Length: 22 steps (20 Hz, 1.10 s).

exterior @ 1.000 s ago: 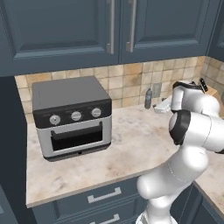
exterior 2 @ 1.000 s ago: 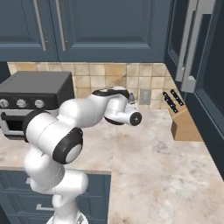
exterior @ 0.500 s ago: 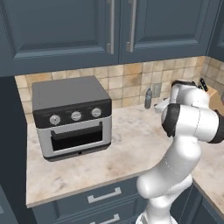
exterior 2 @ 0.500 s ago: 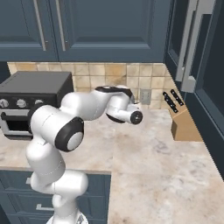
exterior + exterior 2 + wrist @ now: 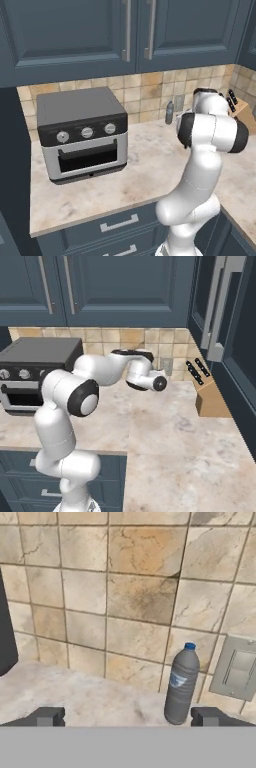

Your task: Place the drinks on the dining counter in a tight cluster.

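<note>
Grey-blue bottle (image 5: 181,684) upright, cap up | gripper (image 5: 127,716) spread wide, empty

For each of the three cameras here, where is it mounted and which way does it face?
Left base view: behind the arm's left, facing the toaster oven and small grey-blue bottle; arm at lower right.
Right base view: behind its right, facing the knife block; arm at lower left.
Hand view: on the hand, facing the tiled wall; open gripper.
Shared: the bottle.
</note>
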### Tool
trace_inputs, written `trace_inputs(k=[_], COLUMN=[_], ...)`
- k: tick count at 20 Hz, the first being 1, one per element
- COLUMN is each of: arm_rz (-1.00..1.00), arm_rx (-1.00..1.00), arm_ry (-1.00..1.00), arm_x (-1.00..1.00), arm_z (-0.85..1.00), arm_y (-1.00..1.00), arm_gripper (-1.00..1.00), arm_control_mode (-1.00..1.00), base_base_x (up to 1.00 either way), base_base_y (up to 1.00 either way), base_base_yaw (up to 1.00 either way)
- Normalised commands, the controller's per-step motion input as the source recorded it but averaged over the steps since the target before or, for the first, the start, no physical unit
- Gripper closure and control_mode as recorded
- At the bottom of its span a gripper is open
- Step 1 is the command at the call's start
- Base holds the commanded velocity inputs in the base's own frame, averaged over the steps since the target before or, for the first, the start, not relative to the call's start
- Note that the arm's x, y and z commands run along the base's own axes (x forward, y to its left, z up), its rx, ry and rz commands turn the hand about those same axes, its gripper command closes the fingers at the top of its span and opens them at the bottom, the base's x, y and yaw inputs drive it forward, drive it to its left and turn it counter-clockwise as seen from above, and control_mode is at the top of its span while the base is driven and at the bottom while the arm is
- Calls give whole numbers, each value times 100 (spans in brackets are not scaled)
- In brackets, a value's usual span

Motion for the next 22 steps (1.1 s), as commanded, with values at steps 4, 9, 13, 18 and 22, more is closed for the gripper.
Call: trace_inputs(k=[4, 9, 13, 18, 22], arm_rz=[0, 0, 0, 0, 0], arm_rx=[7, 8, 5, 0, 0], arm_ry=[0, -8, -11, -9, -6], arm_x=[24, 23, 26, 19, 23], arm_z=[-8, -21, -19, -21, -17], arm_y=[0, 0, 0, 0, 0], arm_gripper=[-100, -100, -100, -100, -100], arm_control_mode=[-100, -100, -100, -100, -100], base_base_x=[0, 0, 0, 0, 0], base_base_y=[0, 0, 0, 0, 0], base_base_yaw=[0, 0, 0, 0, 0])
